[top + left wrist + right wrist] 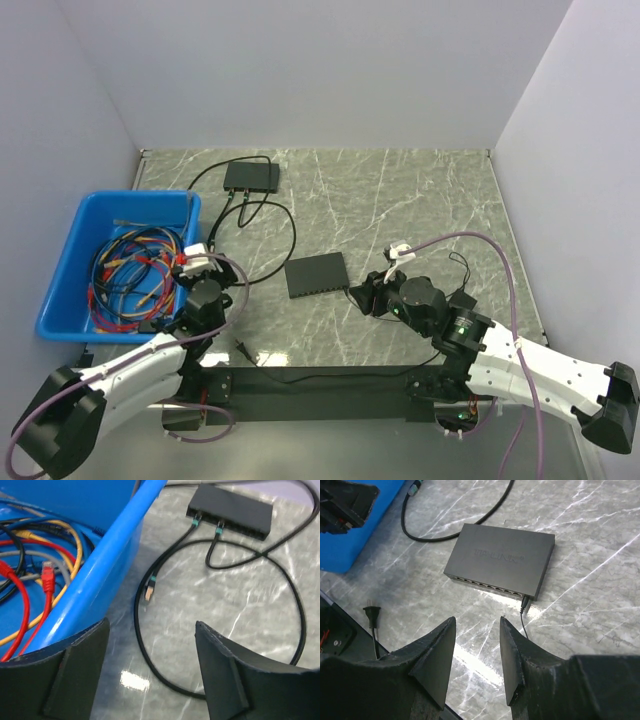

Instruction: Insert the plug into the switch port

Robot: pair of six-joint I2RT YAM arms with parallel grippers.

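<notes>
The switch is a small black box at the back of the table. In the left wrist view two black cables with teal boots sit in ports on its near edge. The plug, with a teal boot and a clear tip, lies loose on the marble beside the blue bin, at the end of a thin black cable that loops over the table. My left gripper is open and empty, above that cable loop and short of the plug. It also shows in the top view. My right gripper is open and empty.
A larger flat black box lies mid-table just beyond my right gripper, with a thin cable in its near right corner. The blue bin at the left holds multicoloured cables. A mains plug lies near the table's front edge.
</notes>
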